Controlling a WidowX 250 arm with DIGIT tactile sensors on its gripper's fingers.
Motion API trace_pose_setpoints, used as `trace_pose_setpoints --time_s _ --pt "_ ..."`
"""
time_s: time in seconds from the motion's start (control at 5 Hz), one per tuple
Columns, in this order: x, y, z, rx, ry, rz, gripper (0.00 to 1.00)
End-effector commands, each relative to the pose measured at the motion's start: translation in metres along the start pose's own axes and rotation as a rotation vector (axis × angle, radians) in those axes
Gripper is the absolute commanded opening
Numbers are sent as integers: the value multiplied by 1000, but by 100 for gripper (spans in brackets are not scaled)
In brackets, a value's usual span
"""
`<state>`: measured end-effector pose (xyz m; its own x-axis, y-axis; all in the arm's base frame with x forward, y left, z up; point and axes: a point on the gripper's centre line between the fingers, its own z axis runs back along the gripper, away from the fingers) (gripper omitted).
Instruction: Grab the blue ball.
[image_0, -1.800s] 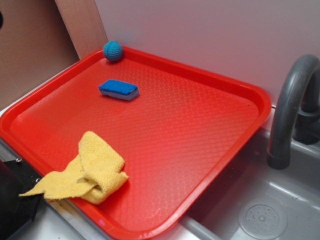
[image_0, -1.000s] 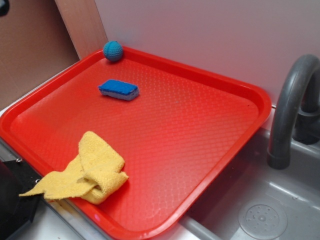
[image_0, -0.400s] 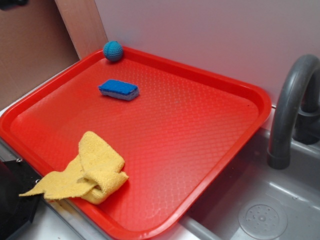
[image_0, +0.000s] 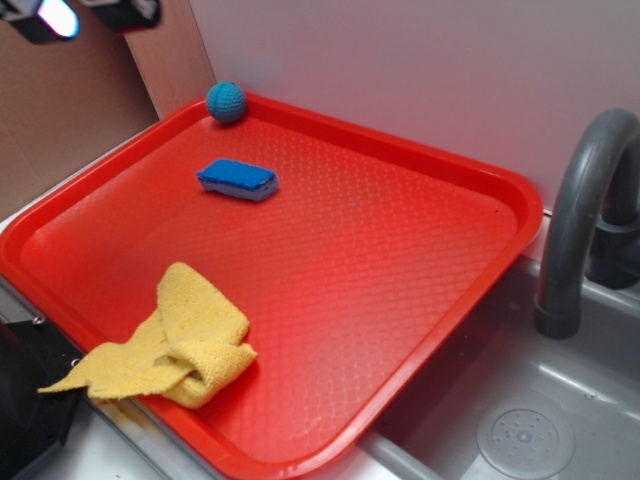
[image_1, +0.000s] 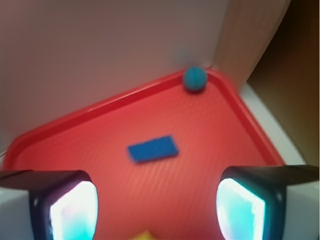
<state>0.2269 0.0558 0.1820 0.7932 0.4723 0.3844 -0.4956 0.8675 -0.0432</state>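
The small teal-blue knitted ball (image_0: 226, 102) rests in the far left corner of the red tray (image_0: 400, 300), against the rim. In the wrist view the ball (image_1: 194, 79) lies far ahead at the tray's far corner. My gripper (image_1: 157, 207) is open and empty, its two fingers wide apart, held high above the tray's near part. In the exterior view only its fingertips (image_0: 60, 17) show at the top left edge, left of and above the ball.
A flat blue sponge (image_0: 238, 179) lies on the tray in front of the ball, also in the wrist view (image_1: 153, 148). A crumpled yellow cloth (image_0: 180, 340) hangs over the tray's near left rim. A grey faucet (image_0: 575, 220) and sink (image_0: 520, 420) stand right. A white wall is behind.
The gripper has come into view at the top left of the exterior view, moving right toward the ball's side. Ball, sponge and cloth have not moved.
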Motion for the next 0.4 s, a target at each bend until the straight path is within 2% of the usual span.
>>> trace_pose_setpoints --time_s 0.0,0.2 --pt "51 24 -55 99 -23 85 100" --pt "63 37 -77 132 -1 96 100"
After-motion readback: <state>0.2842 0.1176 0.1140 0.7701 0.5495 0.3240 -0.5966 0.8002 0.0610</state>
